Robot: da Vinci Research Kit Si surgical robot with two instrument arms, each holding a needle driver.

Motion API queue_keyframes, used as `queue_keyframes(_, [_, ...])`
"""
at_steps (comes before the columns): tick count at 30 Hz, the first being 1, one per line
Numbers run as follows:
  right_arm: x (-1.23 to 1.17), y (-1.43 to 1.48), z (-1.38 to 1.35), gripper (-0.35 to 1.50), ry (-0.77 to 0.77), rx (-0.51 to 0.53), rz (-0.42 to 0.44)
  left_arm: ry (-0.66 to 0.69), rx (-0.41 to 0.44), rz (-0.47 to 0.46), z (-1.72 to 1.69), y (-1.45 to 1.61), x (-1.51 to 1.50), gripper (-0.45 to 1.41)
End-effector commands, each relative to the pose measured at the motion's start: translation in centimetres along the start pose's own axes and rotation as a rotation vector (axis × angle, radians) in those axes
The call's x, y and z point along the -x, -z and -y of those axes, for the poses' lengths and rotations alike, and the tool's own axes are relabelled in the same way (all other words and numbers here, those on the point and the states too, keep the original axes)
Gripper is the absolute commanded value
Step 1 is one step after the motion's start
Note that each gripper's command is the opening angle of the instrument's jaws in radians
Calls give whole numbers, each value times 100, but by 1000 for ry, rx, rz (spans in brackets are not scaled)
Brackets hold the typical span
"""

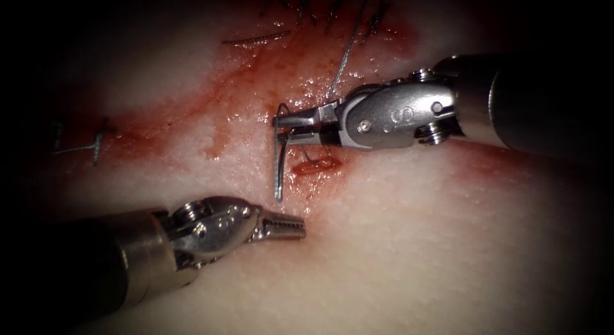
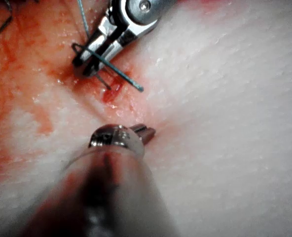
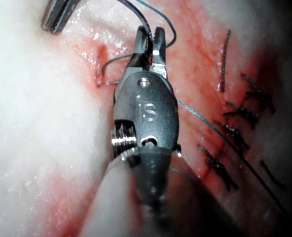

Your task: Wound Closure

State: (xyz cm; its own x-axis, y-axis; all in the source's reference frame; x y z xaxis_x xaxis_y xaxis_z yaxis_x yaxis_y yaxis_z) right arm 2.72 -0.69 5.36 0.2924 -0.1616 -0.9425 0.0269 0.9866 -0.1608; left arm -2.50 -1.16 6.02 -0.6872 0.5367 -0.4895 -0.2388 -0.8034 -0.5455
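The needle (image 1: 279,161) is held near its thread end by the right tool (image 1: 288,123), whose jaws are parted. From the jaws the curve hangs down over the tissue (image 1: 416,245), and its point lies free above the surface, not in the tissue. It is seen again in the left wrist view (image 2: 117,73), crossing under the same tool (image 2: 89,57). The thread (image 1: 342,63) runs from the needle's end up past the right tool toward the finished stitches (image 1: 332,12) at the top of the endoscope view. A small red opening of the cut (image 1: 314,166) lies just right of the needle, below the right tool's jaws. Red fluid (image 1: 256,85) is spread over the tissue around and above it. The left tool (image 1: 291,227) rests low, below and slightly right of the needle's point, apart from it; its jaws are closed and nothing is held in them. A cut end of thread (image 1: 256,38) lies at upper left.
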Motion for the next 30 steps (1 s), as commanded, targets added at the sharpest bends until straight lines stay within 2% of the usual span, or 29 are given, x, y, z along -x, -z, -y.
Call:
queue_keyframes(1, [4,-10,1,-35,-12,8,-12,1,1,0,0,-10,1,16])
queue_keyframes(10, [3,-9,-3,-35,-106,73,-69,3,-1,0,0,-12,-2,16])
queue_keyframes(30, [-2,-16,13,-35,-150,152,-39,6,-2,-1,1,-15,-6,16])
